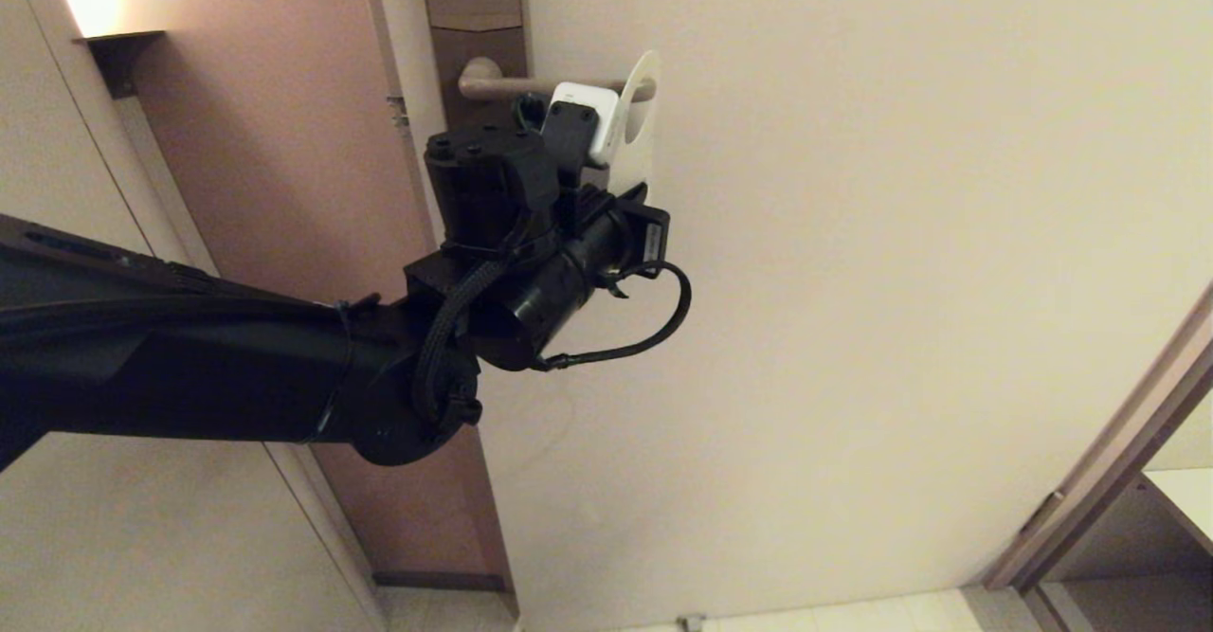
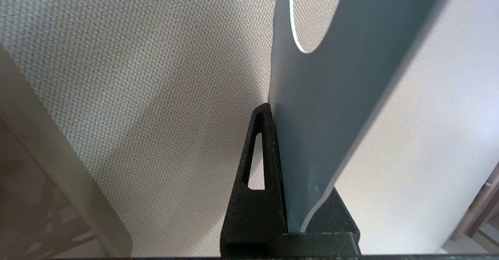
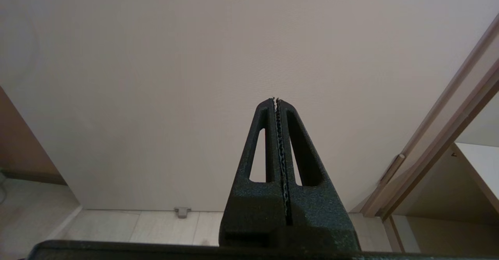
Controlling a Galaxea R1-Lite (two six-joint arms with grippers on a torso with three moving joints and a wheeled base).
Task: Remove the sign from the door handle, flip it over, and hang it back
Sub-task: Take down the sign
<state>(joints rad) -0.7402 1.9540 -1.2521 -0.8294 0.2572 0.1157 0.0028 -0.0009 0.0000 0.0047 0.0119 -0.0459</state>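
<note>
Beige wall [image 1: 900, 281] and a brown door edge form the backdrop. My left gripper [image 1: 616, 153] is clamped on the lower part of the sign [image 1: 637, 125], whose oval hole sits around the end of the door handle [image 1: 531, 85]. I judge the step to be either lifting off or rehanging; keep the card square to the lever and slide it along the lever's axis. My right gripper [image 3: 278, 108] is parked low, jaws pressed together, empty. My own wrist hides the card's lower half from the head view.
</note>
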